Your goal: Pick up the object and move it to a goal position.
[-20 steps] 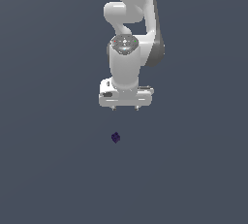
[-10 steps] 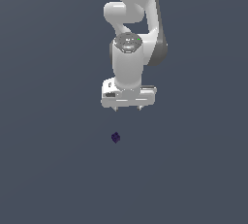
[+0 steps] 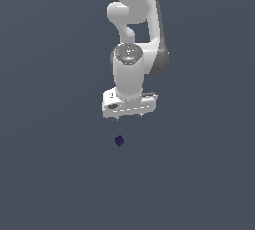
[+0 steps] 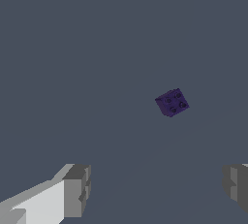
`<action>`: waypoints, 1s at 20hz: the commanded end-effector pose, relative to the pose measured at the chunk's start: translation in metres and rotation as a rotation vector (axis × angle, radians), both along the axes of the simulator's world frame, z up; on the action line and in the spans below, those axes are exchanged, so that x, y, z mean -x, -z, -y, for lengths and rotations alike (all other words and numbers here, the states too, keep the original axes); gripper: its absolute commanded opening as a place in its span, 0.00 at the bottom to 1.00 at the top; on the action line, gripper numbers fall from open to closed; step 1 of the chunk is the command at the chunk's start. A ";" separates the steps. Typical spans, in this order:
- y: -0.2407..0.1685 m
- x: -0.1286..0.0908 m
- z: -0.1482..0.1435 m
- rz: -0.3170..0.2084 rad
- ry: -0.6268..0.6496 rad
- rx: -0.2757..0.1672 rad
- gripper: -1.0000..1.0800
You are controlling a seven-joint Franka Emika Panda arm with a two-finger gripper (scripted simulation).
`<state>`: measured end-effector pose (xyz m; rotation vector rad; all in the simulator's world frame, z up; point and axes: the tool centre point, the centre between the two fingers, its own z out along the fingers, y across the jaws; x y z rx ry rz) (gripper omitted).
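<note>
The object is a tiny dark purple block (image 3: 118, 141) with small studs on its top, lying on the flat grey floor. It also shows in the wrist view (image 4: 172, 103), ahead of the fingers and apart from them. My white gripper (image 3: 128, 118) hangs above and slightly behind the block in the exterior view, a short gap away from it. Its two fingers are spread wide apart, with nothing between them. One grey fingertip (image 4: 76, 191) and the other fingertip (image 4: 236, 183) show in the wrist view.
The grey floor (image 3: 199, 174) stretches flat in every direction. The white arm (image 3: 137, 25) rises from the gripper toward the top of the exterior view. No other objects show.
The gripper and arm have moved lower, closer to the block. The block has not moved. The fingers stay open.
</note>
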<state>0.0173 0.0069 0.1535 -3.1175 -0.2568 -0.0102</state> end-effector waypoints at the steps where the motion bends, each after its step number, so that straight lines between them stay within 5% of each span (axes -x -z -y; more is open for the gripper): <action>1: 0.007 -0.006 0.004 0.000 -0.048 0.003 0.96; 20: 0.072 -0.047 0.041 -0.002 -0.452 0.015 0.96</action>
